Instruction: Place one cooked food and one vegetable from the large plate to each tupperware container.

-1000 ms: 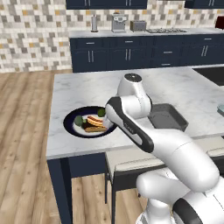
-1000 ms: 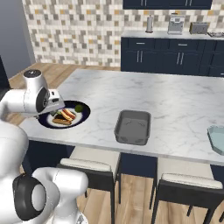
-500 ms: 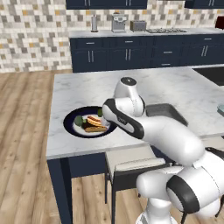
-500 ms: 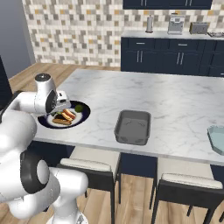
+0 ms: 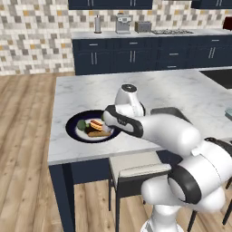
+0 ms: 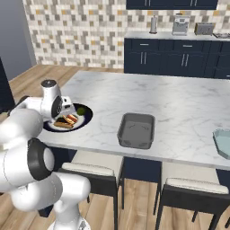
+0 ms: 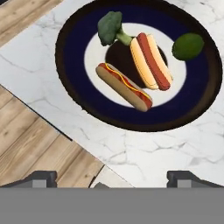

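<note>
**A:** Marble island top (image 6: 179, 108), navy cabinets behind. Where does the hand stand?

**B:** The gripper (image 7: 111, 177) hangs above the near edge of the large plate (image 7: 70, 30), jaws spread wide and holding nothing. Ahead of the fingertips lie two hot dogs, one with a mustard line (image 7: 124, 86) nearest the hand and a second (image 7: 151, 60) just beyond it; a broccoli floret (image 7: 109, 27) sits farther out, and a green lime-like vegetable (image 7: 188, 46) lies off to the side on the dark rim.

**A:** And the containers?

**B:** Both look empty. The dark grey tray (image 6: 136, 130) sits well apart from the hand along the counter; the pale teal one (image 6: 223, 143) is farther still, at the edge.

**A:** So which step?

**B:** The first pick, I'd judge, and nothing moved yet. Next the hand should drop over the nearer hot dog, jaws straddling its narrow width, then close.
</note>
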### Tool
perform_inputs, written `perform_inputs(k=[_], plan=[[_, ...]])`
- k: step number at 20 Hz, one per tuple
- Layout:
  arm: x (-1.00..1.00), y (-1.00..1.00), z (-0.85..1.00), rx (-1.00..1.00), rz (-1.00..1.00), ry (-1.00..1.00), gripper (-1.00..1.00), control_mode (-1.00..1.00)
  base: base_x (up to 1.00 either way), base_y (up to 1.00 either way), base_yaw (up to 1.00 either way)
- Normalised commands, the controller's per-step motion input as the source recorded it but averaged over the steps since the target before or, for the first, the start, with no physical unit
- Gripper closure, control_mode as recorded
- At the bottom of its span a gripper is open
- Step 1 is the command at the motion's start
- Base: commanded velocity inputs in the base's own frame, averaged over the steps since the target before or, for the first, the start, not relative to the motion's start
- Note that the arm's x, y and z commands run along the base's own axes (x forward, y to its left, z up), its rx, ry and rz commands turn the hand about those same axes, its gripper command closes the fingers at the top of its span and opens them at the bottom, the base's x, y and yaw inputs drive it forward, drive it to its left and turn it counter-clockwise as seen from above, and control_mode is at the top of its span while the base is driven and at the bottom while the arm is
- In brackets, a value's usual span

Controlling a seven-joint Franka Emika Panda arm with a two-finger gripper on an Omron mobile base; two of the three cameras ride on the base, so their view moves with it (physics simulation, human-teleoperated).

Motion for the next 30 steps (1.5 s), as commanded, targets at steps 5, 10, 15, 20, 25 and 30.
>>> perform_inputs(k=[5, 10, 15, 20, 25, 30], plan=[[0.45, 0.01, -0.32, 0.00, -0.01, 0.01, -1.00, -1.00, 0.00, 0.00, 0.00], [0.44, 0.00, -0.22, 0.00, 0.00, 0.00, -1.00, -1.00, 0.00, 0.00, 0.00], [0.46, 0.15, -0.23, 0.00, -0.01, 0.00, -1.00, -1.00, 0.00, 0.00, 0.00], [0.43, 0.15, -0.19, 0.00, -0.01, 0.02, -1.00, -1.00, 0.00, 0.00, 0.00], [0.42, 0.06, -0.20, 0.00, -0.01, 0.01, -1.00, -1.00, 0.00, 0.00, 0.00], [0.41, 0.11, -0.31, 0.00, -0.01, 0.07, -1.00, -1.00, 0.00, 0.00, 0.00]])
